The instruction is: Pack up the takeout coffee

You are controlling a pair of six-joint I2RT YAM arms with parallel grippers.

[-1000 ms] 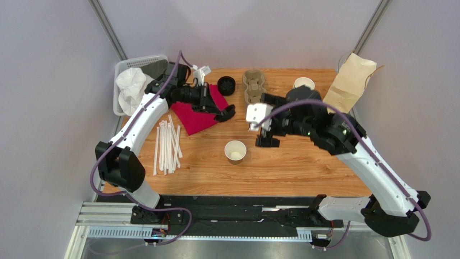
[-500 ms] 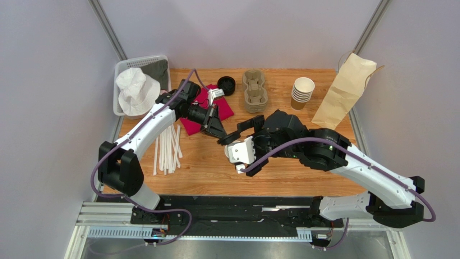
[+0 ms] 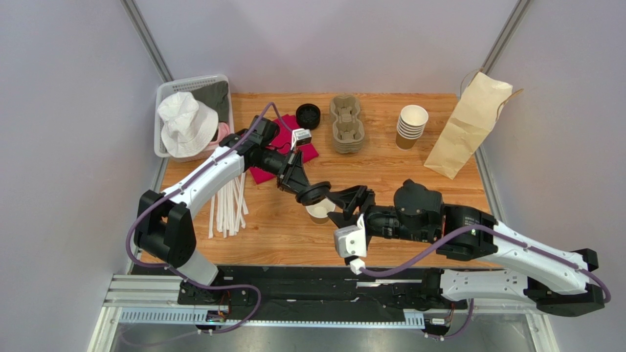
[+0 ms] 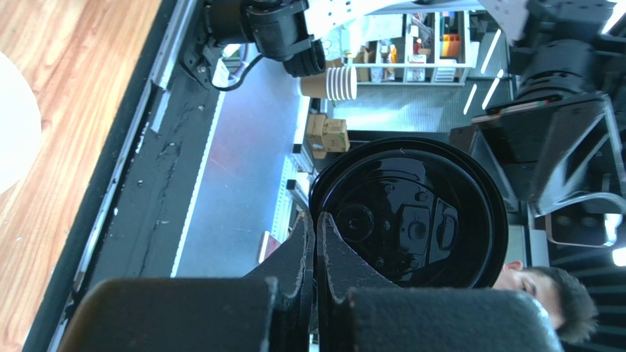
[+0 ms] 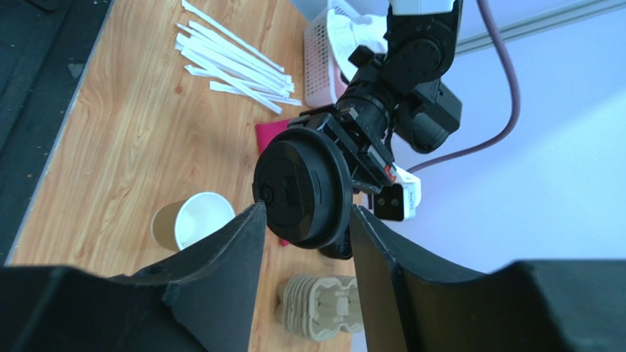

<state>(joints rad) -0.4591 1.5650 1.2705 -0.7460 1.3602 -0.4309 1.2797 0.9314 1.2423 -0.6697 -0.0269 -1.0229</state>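
Left pincer clamps a black lid near the lidless cup, right pincer gaping just beside them, straws well apart.

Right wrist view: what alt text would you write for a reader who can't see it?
The left gripper holds a black lid by its rim, face toward the camera, framed between the open fingers of the right gripper. Lower left, a lidless paper cup stands on the wooden table, near white straws and a cardboard cup carrier.
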